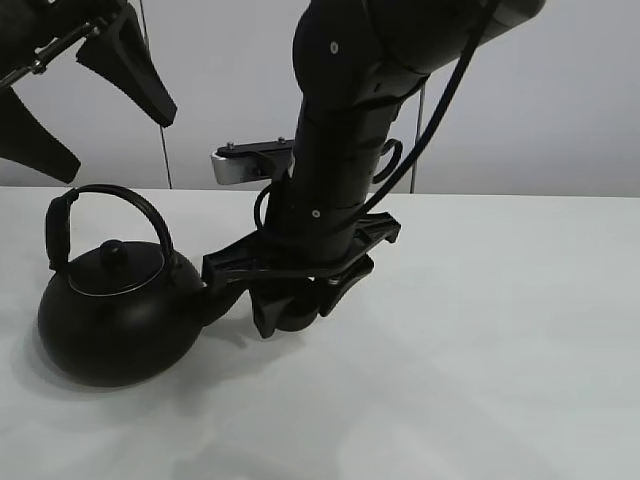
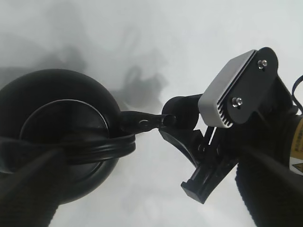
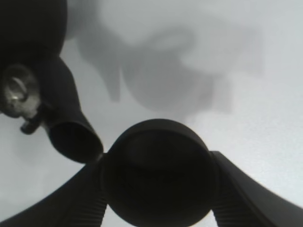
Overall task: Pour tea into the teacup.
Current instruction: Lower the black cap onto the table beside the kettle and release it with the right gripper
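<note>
The teacup (image 3: 158,177), small, round and matte black, fills the bottom of the right wrist view, clamped between the two fingers of the right claw (image 3: 158,158), one finger pressed to each side of it. The open mouth of the kettle's spout (image 3: 73,137) sits just beside the teacup's rim; whether the two touch cannot be told.

From the high camera, the right arm (image 1: 340,150) comes down thick and black in the middle of the picture. It holds the teacup low near the middle of the white worktop (image 1: 480,350). I cannot tell whether the teacup rests on the surface or hangs just above it.

The kettle (image 1: 115,325), big, round and black, stands on the worktop toward its left edge, far larger than the teacup. Its spout points right, toward the teacup. Its lid (image 1: 118,268) is on, with a knob on top. Its arched handle (image 1: 135,200) stands upright.

The left claw (image 1: 115,143) hangs above the kettle's handle, its fingers spread wide apart and holding nothing. A pale wall (image 1: 560,100) rises behind the worktop's far edge.
</note>
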`<state>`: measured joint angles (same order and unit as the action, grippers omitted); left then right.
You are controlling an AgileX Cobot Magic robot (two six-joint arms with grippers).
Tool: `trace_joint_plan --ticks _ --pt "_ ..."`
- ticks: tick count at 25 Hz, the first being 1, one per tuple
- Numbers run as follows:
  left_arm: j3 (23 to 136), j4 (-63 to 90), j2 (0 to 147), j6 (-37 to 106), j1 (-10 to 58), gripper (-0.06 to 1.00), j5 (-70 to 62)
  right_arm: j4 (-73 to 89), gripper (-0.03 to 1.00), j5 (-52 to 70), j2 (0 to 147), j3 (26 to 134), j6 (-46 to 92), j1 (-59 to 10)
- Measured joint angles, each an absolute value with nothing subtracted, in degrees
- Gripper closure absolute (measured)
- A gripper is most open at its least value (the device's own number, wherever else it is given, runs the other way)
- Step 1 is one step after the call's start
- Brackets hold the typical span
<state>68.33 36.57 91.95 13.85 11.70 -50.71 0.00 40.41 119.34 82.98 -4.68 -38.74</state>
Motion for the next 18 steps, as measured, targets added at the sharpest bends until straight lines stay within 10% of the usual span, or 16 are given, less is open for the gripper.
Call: trace_joint_plan --ticks 18 --pt "68.33 36.57 91.95 13.85 11.7 0.25 -50.71 -2.03 0.57 41.27 122.24 82.98 -4.68 -38.74"
